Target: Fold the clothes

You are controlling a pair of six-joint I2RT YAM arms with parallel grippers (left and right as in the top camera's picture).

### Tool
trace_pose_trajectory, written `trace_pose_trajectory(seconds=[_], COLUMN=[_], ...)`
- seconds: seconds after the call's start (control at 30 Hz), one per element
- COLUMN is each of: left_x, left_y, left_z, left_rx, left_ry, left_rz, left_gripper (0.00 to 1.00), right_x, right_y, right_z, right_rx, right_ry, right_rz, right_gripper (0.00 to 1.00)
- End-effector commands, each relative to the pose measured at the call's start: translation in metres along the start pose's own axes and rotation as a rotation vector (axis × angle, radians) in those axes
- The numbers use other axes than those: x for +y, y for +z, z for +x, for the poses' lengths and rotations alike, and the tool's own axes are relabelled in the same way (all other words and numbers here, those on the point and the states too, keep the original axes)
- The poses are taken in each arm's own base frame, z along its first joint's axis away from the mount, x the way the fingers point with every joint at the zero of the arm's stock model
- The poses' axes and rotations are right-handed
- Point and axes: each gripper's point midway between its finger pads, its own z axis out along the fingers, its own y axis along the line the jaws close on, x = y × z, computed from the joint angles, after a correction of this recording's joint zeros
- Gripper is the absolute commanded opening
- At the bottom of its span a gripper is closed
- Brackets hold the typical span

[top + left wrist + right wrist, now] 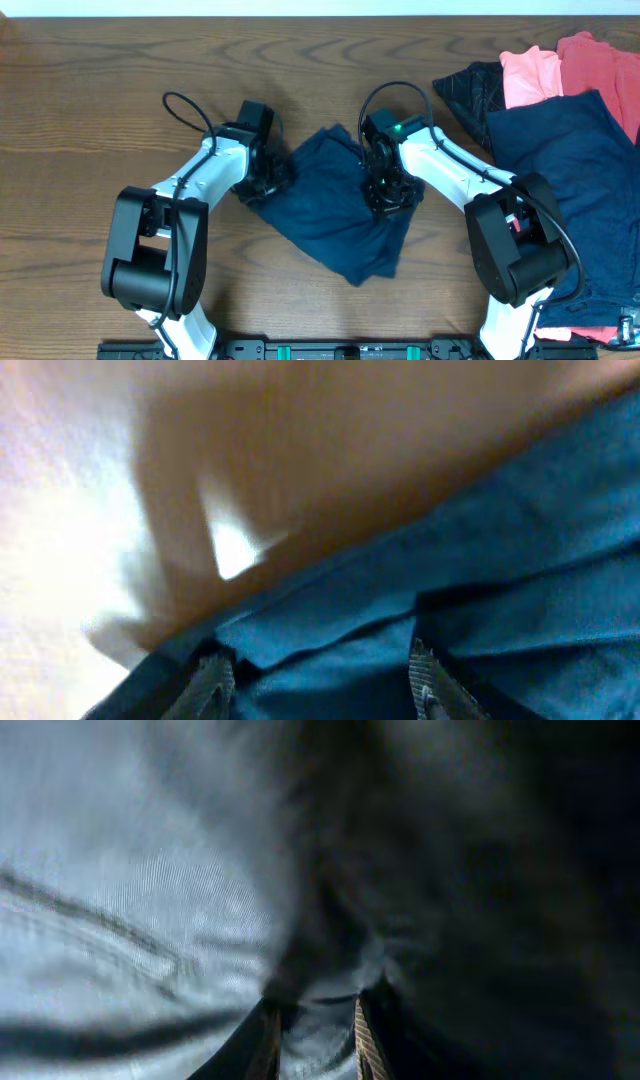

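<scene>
Between the two sets of jaws lay the navy garment on the desk, seemingly part-folded. A bunch of it sat clamped in the right jaws; the left jaws stood apart over its edge. Next, prob.: left needed to close, then both fold across.

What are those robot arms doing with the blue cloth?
Two robot arms are folding clothes. A navy garment lies rumpled between them. The right gripper pinches a bunch of it; the left gripper is open at its left edge. A pile of other clothes waits on the right.
</scene>
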Motion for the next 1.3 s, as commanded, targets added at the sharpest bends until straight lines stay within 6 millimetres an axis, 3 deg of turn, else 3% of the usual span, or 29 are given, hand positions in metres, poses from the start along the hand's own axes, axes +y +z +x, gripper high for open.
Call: trace_pose_trajectory(seconds=[0.0, 0.1, 0.2, 0.3, 0.47, 0.67, 0.87, 1.07, 1.27], left_x=[-0.023, -0.034, -0.041, -0.049, -0.058, -0.055, -0.057, -0.076, -0.078], left_y=[-0.004, -0.007, -0.007, -0.008, -0.009, -0.008, -0.010, -0.027, -0.031], left_z=[0.023, 0.030, 0.023, 0.013, -0.003, -0.012, -0.016, -0.030, -0.038], left_rx=[0.134, 0.172, 0.145, 0.099, 0.025, -0.021, -0.035, -0.057, -0.107], left_ry=[0.065, 0.071, 0.093, 0.123, 0.151, 0.155, 0.189, 0.254, 0.342], left_rz=[0.140, 0.209, 0.237, 0.268, 0.295, 0.268, 0.288, 0.470, 0.487], left_gripper=[0.57, 0.59, 0.66, 0.75, 0.80, 0.88, 0.89, 0.90, 0.93], right_x=[-0.049, -0.055, -0.055, -0.055, -0.055, -0.055, -0.055, -0.055, -0.055], right_y=[0.018, 0.015, 0.014, 0.014, 0.014, 0.014, 0.014, 0.014, 0.014], right_z=[-0.018, -0.037, -0.045, -0.046, -0.045, -0.045, -0.044, -0.044, -0.044], right_rx=[-0.045, -0.124, -0.153, -0.158, -0.151, -0.151, -0.148, -0.148, -0.145], right_ry=[0.037, 0.026, -0.005, -0.011, -0.011, -0.011, -0.011, -0.011, -0.008], right_rz=[0.253, 0.298, 0.298, 0.303, 0.302, 0.302, 0.302, 0.301, 0.297], right_gripper=[0.28, 0.34, 0.36, 0.38, 0.38, 0.39, 0.40, 0.42, 0.42])
